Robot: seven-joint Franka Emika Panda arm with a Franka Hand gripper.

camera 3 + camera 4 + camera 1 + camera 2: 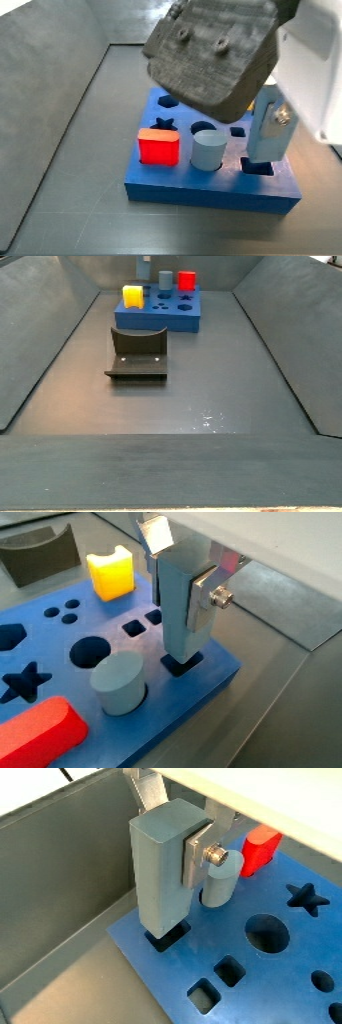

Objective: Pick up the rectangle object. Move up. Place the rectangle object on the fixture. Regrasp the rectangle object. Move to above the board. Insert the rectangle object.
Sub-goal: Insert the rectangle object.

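Note:
My gripper (181,590) is shut on the rectangle object (178,612), a tall slim grey-blue block held upright. One silver finger plate (203,597) with a bolt presses on its side. The block's lower end stands at the mouth of a dark rectangular hole (181,665) in a corner of the blue board (201,687). How deep it sits I cannot tell. Both wrist views show the same hold, with the block (160,868) over the hole (166,938). In a side view the block (265,135) hangs under the dark gripper body (214,50). The fixture (138,353) stands apart from the board (160,318).
On the board stand a pale grey-blue cylinder (118,682) right next to the block, a red piece (40,734) and a yellow piece (112,572). Star, round and square holes lie open. Grey sloped walls (67,858) ring the floor, close to the board's corner.

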